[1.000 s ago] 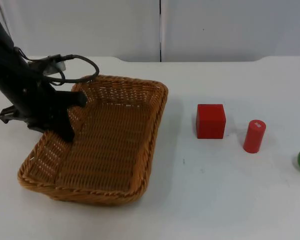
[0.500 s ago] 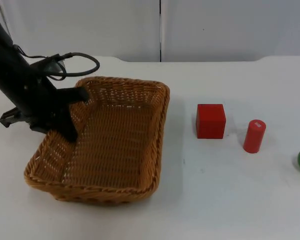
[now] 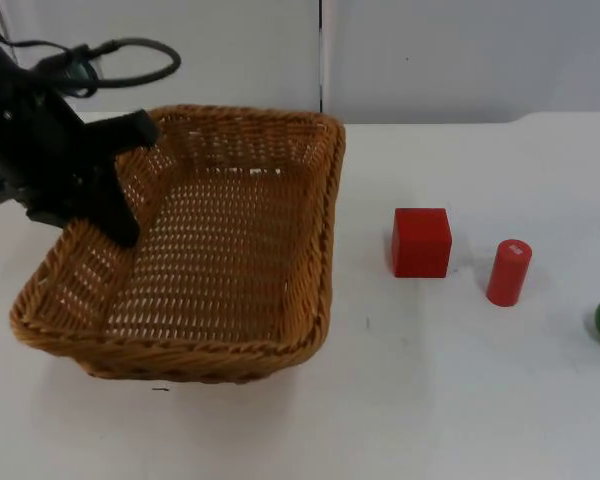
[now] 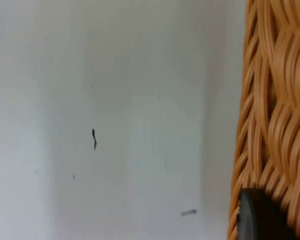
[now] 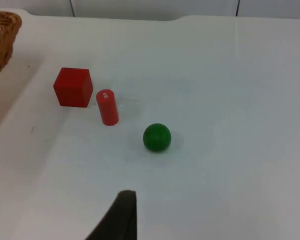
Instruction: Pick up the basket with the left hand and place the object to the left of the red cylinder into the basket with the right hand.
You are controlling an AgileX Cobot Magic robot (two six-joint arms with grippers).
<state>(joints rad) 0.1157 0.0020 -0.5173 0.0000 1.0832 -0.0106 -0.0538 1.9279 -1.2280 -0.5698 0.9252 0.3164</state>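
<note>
Basket (image 3: 210,250) (in left claw (image 3: 120,215)) beside red cube (image 3: 421,242)

The top camera looks down and forward across the table (image 3: 460,400) toward the partition wall (image 3: 460,55). The left wrist camera sits tight against the basket (image 4: 275,115). The right wrist camera hangs farther off, sharing the red cube (image 5: 73,87) and red cylinder (image 5: 107,107) with the top view.

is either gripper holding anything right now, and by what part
The left gripper holds the basket, clamped on its left side wall at the rim. The right arm waits, its fingertip above the table with nothing in it.
</note>
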